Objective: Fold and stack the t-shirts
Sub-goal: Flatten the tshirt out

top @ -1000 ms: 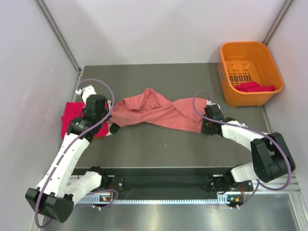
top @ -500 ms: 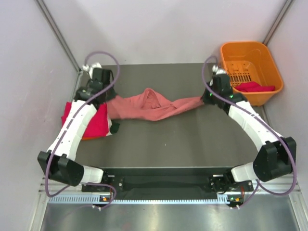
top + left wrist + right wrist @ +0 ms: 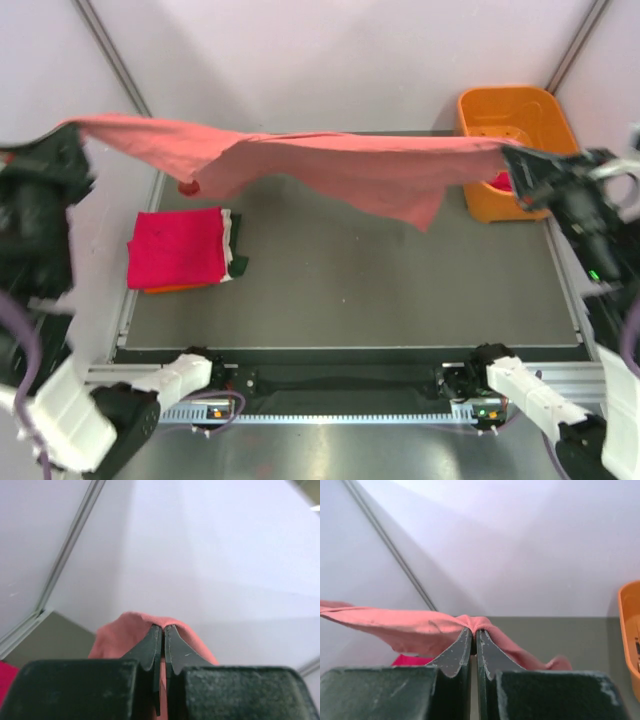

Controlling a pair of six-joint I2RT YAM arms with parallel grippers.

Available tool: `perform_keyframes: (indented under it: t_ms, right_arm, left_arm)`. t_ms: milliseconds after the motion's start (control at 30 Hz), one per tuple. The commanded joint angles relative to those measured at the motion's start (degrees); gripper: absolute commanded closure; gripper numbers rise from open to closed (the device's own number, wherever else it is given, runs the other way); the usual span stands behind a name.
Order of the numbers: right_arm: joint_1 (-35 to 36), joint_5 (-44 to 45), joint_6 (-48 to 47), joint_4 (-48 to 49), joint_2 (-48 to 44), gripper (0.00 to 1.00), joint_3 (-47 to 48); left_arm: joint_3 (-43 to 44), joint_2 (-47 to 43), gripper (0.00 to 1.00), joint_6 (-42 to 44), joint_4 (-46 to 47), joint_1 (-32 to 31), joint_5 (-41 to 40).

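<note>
now the salmon-pink t-shirt (image 3: 330,165) hangs stretched in the air between both arms, high above the table (image 3: 400,290), its loose cloth sagging right of centre. the left gripper (image 3: 163,626) is pinched tight on one edge and the right gripper (image 3: 473,630) on the opposite edge. to do this well, the arms should likely hold the span taut and level, then lay it flat on bare table, apart from the folded stack (image 3: 180,250) and the orange basket (image 3: 510,110).
</note>
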Motion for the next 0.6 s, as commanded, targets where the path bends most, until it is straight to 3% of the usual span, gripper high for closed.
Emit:
perform_keyframes:
  t_ms: [0,267,433,567]
  right_arm:
    - [-0.25,-0.36,0.68,-6.15,-4.35,1.0,3.02]
    - [-0.25,5.07,0.95,-8.97,-6.31,1.0,0.4]
    - [-0.25,10.72,-2.3,-3.53,3.5,1.0,-1.99]
    - [-1.12,10.9,-3.63,-1.59,16.17,1.0,2.29]
  left_arm:
    - [-0.07,-3.16,1.0,-1.35,-0.77,0.31,3.47]
    - [-7.97,-1.16,1.0,-6.36,5.81,0.31,11.39]
    - [-17.99,7.09,1.0,-8.91,12.76,0.31,9.03]
    - [-15.83,19.19,1.0,-9.97,15.75,0.4,9.11]
